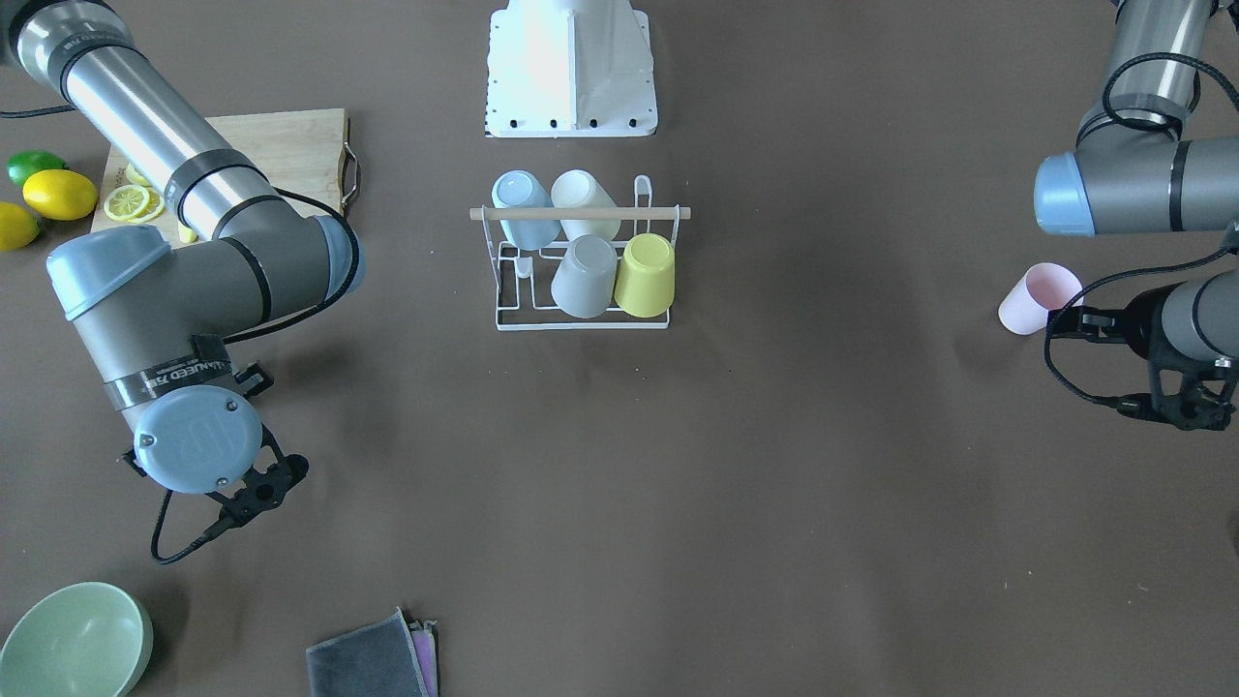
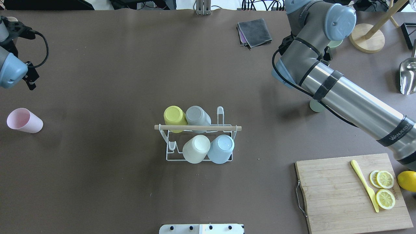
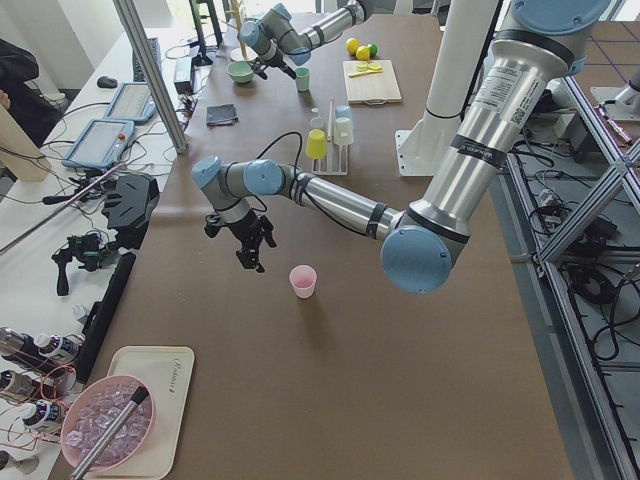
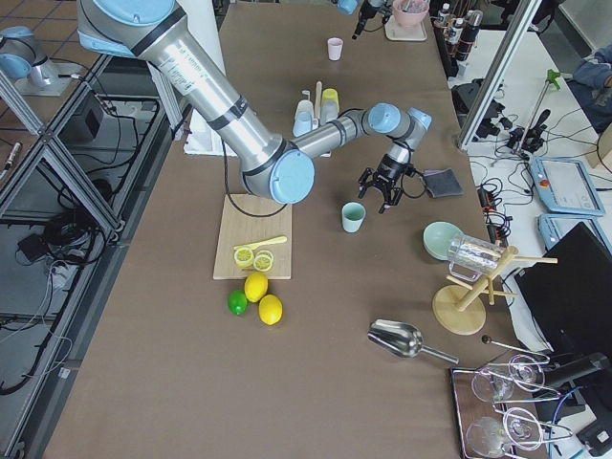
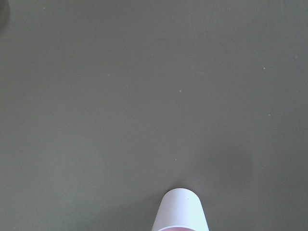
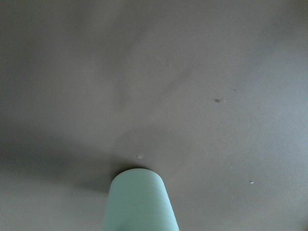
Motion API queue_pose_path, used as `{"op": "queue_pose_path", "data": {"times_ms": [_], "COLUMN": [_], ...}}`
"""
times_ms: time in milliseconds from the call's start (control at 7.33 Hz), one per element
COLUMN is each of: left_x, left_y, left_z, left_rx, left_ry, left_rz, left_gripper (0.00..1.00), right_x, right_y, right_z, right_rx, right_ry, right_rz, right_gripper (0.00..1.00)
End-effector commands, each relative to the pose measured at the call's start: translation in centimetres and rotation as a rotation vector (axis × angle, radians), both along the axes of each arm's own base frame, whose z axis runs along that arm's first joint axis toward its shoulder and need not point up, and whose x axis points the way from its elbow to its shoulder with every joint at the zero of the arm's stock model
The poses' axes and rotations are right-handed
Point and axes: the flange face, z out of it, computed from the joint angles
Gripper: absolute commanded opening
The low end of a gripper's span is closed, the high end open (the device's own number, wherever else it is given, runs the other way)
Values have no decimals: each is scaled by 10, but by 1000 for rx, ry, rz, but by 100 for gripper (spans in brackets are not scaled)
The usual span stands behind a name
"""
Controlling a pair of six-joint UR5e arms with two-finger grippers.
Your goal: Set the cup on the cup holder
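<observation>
Pink cup stands right under the left wrist camera, mouth up on the bare table, well apart from the holder at mid-table; left gripper hangs just beside it, fingers spread, gripping nothing; right gripper hangs likewise released and empty, just beside a mint cup on its own side; the holder carries four upturned cups, yellow and grey in the far row, cream and blue in the near one, leaving a free peg beside the cream cup and another beside the grey; both loose cups look light and tall, so a finger grazing the wall on the way down would likely tip or skid one away; a shallow or skewed pinch could let the cup slip while it is turned over; the rod across the top narrows the way in, and a lowered cup could catch it or bump a neighbour; the wire holder looks light enough to shift if pushed; both arms closing on it together risk meeting.
</observation>
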Motion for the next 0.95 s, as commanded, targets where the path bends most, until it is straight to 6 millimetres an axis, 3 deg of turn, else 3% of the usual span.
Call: {"op": "queue_pose_path", "data": {"times_ms": [0,136,273,818], "left_x": [38,53,55,87], "left_y": [-5,-12,-12,-1], "left_z": [15,19,27,41], "left_rx": [10,7,-12,-20], "left_ry": [10,14,10,-1], "left_rz": [120,164,165,218], "left_gripper": [98,98,98,98], "right_x": [-36,-43,-43,-52], "right_y": [22,28,30,48], "right_z": [16,22,27,51], "right_rx": [-1,3,6,22], "right_ry": [38,45,49,101], "right_rz": [-83,-126,-147,-244], "right_gripper": [100,100,100,100]}}
